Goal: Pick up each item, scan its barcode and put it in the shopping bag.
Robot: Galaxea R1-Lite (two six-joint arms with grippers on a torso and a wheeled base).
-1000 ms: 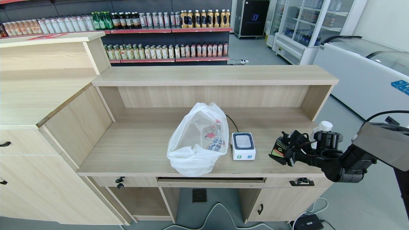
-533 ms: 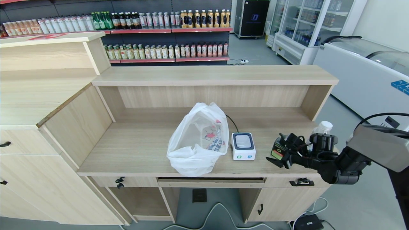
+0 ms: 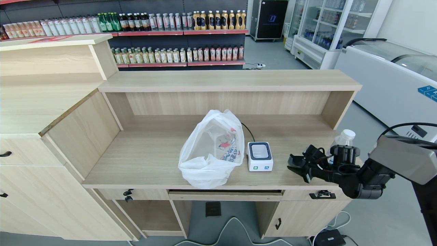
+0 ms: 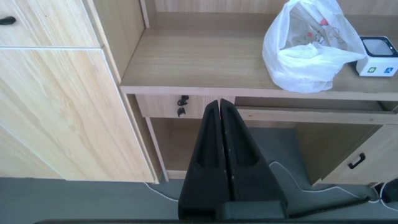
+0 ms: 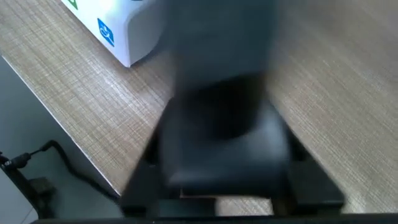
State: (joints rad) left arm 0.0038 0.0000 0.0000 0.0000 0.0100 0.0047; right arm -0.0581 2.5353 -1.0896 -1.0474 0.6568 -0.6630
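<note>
Currently the right claw (image 3: 297,166) hangs over the bench's (image 3: 150,160) right front corner, closing on a dark item (image 3: 293,160). The item sits right in the claw and faces the scanner (image 3: 260,156), near it but not touching. In the right wrist view the item (image 5: 224,112) is a dark smear over the wood grain, so its shape and label can't be made out. A corner of the scanner (image 5: 118,31) is cut off at that frame's edge.

The scanner is white with a dark window on top. It stands just beside the shopping bag (image 3: 211,150), on the bag's right, with a black cable running behind it. The bag is white plastic with a red print, slumped near the bench's front edge, mouth open upward. Its contents can't be told.

A clear bottle (image 3: 343,138) with a white cap stands upright at the bench's far right, behind the right arm. Its lower body is hidden by the arm.

The left claw (image 4: 219,102) is closed on nothing, fingers (image 4: 211,143) pressed flat together. It is raised in front of the bench and well apart from the bag (image 4: 311,50) and scanner (image 4: 378,56).
</note>
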